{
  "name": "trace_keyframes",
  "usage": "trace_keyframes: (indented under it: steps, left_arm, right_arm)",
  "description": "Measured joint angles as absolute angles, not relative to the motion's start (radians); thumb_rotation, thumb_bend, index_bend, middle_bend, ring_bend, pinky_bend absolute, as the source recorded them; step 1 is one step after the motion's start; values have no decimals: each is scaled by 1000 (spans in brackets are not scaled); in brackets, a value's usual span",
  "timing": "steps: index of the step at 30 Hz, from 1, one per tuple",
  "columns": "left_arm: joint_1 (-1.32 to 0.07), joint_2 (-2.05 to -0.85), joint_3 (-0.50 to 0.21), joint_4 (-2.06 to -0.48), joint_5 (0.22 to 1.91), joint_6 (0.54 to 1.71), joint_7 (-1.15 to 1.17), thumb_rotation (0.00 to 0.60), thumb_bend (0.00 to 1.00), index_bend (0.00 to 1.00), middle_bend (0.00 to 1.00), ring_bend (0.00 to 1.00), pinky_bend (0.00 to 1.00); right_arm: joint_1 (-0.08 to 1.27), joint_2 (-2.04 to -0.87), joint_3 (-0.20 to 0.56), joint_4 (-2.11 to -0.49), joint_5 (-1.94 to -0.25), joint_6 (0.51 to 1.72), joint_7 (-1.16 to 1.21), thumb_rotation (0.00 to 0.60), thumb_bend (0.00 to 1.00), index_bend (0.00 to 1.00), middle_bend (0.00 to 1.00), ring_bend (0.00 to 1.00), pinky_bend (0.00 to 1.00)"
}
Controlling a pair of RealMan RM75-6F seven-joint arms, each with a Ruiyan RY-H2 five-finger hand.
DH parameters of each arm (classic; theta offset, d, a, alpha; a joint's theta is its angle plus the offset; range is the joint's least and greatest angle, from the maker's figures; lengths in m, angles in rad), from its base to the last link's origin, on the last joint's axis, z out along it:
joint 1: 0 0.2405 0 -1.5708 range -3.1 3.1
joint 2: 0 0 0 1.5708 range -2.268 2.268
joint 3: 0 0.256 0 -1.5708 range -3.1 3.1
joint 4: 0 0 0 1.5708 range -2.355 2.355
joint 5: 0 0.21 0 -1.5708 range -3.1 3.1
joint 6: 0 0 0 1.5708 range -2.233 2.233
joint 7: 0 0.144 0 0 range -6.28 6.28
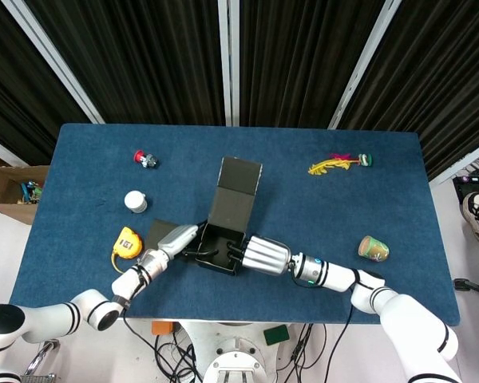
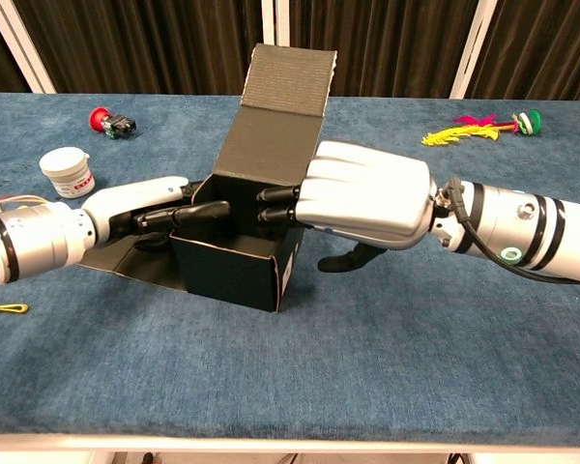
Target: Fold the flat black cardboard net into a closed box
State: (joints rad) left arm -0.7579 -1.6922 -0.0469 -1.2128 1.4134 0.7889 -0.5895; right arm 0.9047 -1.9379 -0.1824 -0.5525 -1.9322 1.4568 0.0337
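The right hand (image 2: 367,198) reaches over the right wall of the box (image 2: 234,259), its dark fingers (image 2: 278,205) lying inside the open cavity while the thumb hangs outside, below the palm; whether wall or flap is actually pinched between them cannot be told. The left hand (image 2: 140,205) comes in from the opposite side, fingers extended over the left wall into the same cavity, narrow and nearly straight, with nothing visibly clasped. In the head view the two hands, right (image 1: 262,254) and left (image 1: 172,239), meet over the box (image 1: 218,259) at the near middle of the table (image 1: 80,159).

Stage reached, judged from the pictures: the net is partly erected. The front and side walls stand and form a tray with an open top. The lid panel (image 2: 275,106) rises upright from the rear wall, its end flap bent slightly back. One panel (image 2: 135,259) lies flat on the cloth to the left, under the left forearm.

Remaining, as a judgement: tuck or raise the flat left panel, withdraw both hands from the cavity, fold the lid forward and seat its flap.

Bystanders: a white jar (image 2: 68,171), a red toy (image 2: 108,122), a yellow tape measure (image 1: 128,242), a feather toy (image 1: 339,165) and a cup (image 1: 374,249), all well apart from the box.
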Motion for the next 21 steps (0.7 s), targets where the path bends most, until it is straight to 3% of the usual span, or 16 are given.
trace_keyframes:
  steps: [4, 15, 21]
  left_arm:
    - [-754, -1712, -59, -1193, 1397, 799, -538, 212, 0, 345, 346, 525, 844]
    - [-736, -1750, -88, -1173, 1359, 819, -466, 231, 0, 412, 419, 543, 844]
    - [-729, -1760, -97, -1164, 1348, 820, -463, 231, 0, 424, 437, 546, 845]
  right_arm:
    - [908, -1929, -174, -574, -1928, 1453, 21, 600, 181, 432, 362, 774, 1000]
    - [884, -1917, -179, -614, -1917, 1402, -13, 600, 199, 435, 391, 776, 1000]
    - [879, -1906, -191, -642, -1919, 1357, -35, 600, 282, 660, 587, 801, 1000]
